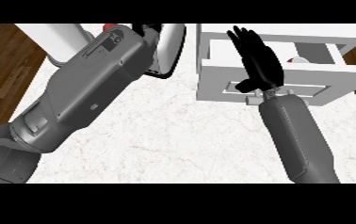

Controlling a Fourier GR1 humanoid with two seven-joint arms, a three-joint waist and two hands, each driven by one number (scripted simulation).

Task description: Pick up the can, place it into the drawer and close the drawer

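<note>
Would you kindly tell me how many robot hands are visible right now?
1 clearly: the right hand, fingers straight, over the open drawer. The left hand is mostly hidden behind its forearm at upper left.

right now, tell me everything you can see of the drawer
The drawer is a white box, plastic-looking, with thick walls and a white floor, pulled open at the upper right of the marble counter. Its front panel has a recessed rectangle and a handle that sticks out. Something small, red and white, lies inside near its right wall. The right hand, fingers straight, is stretched over its middle, hiding part of the inside.
</note>
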